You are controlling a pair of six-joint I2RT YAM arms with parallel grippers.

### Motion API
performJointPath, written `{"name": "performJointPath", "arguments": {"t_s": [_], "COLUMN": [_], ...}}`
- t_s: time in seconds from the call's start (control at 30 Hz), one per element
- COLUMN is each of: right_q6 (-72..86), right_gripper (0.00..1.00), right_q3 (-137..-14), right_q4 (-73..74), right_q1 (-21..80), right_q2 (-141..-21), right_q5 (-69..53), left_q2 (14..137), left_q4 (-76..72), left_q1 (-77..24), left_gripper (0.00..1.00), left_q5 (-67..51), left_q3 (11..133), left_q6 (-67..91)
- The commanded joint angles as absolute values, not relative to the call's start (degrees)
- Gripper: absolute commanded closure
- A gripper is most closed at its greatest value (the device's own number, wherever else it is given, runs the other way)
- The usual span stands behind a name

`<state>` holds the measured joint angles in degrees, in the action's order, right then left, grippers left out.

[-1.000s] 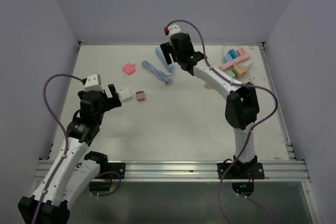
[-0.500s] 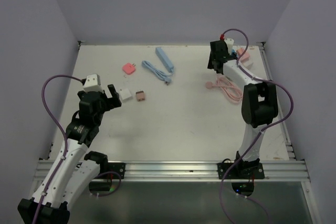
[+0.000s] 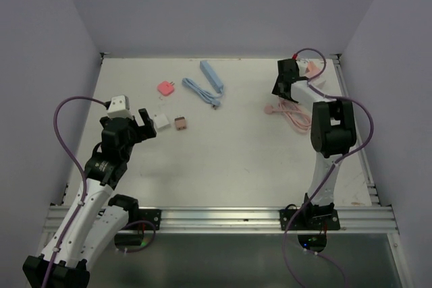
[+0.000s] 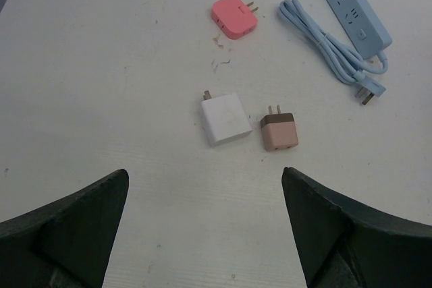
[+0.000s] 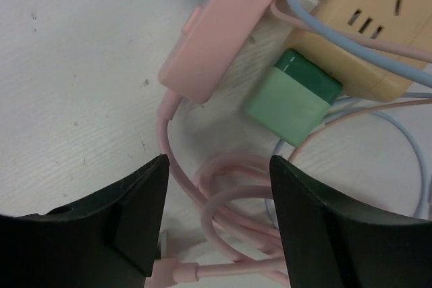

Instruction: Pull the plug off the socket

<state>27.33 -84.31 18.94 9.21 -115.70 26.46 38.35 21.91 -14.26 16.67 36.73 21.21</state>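
A green plug (image 5: pixel 293 102) sits against the side of a yellow socket strip (image 5: pixel 364 25) in the right wrist view, beside a pink socket strip (image 5: pixel 226 28). My right gripper (image 5: pixel 217 166) hangs open over the coiled pink cable (image 5: pixel 236 197), short of the plug, at the table's back right corner (image 3: pixel 279 89). Its fingers hold nothing. My left gripper (image 4: pixel 204 173) is wide open above the bare table, near a white adapter (image 4: pixel 226 118) and a brown adapter (image 4: pixel 279 132).
A pink adapter (image 3: pixel 165 88), a blue socket strip (image 3: pixel 211 75) and its blue cable (image 3: pixel 201 92) lie at the back centre. Pale blue cables (image 5: pixel 351 35) cross the yellow strip. The enclosure's right wall stands close to the pile.
My right arm has swung from the blue strip at the back centre to the back right corner, and its jaws have narrowed. The left arm has not moved.
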Motion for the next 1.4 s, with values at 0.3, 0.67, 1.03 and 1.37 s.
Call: {"name": "performJointPath", "arguments": {"t_s": [0.3, 0.67, 1.03, 1.37], "right_q6": [18.03, 13.98, 16.33, 25.92], "right_gripper": [0.46, 1.0, 1.0, 0.97], "right_q3": [-92.98, -91.24, -73.08, -44.23], "right_q4": [13.96, 18.09, 22.24, 23.81], "right_q1": [9.4, 14.31, 24.87, 28.82], "right_q2": [-124.45, -122.7, -107.35, -81.87], "right_q5": [13.02, 6.06, 3.71, -1.15], "left_q2": [38.5, 38.67, 38.58, 38.76], "left_q4": [20.65, 20.65, 20.74, 20.39], "left_q1": [-13.97, -13.97, -13.97, -13.97], "left_gripper": [0.0, 0.01, 0.01, 0.0], "left_q5": [16.26, 16.52, 16.7, 15.56], "left_q3": [36.3, 36.3, 36.3, 36.12], "left_q6": [19.86, 19.86, 19.95, 19.69]}}
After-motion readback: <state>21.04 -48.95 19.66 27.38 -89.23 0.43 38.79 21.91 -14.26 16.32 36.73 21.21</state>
